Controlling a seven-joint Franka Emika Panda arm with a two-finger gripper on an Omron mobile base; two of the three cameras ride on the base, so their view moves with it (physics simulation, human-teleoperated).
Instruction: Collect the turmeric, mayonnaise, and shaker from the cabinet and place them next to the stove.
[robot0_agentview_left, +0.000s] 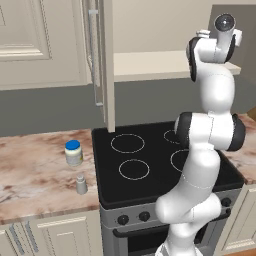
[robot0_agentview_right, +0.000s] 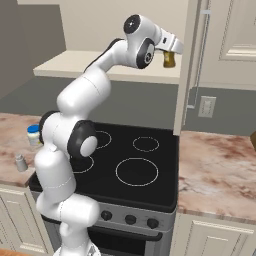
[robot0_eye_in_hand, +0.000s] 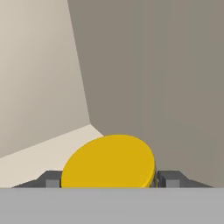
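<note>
Gripper (robot0_agentview_right: 170, 54) reaching up onto the cabinet (robot0_agentview_left: 45, 42) shelf, beside the open door — fingers (robot0_eye_in_hand: 173, 179) clamped on the turmeric (robot0_agentview_right: 169, 60), one either side of the yellow jar in the hand view. Jar at shelf height, just above the beige board; touching it or not, cannot tell. Mayonnaise (robot0_agentview_left: 73, 152) upright on the marble bench (robot0_agentview_left: 35, 180) left of the stove (robot0_agentview_left: 150, 165). Shaker (robot0_agentview_left: 81, 185) upright near it — closer to the bench's front edge, the two apart.
</note>
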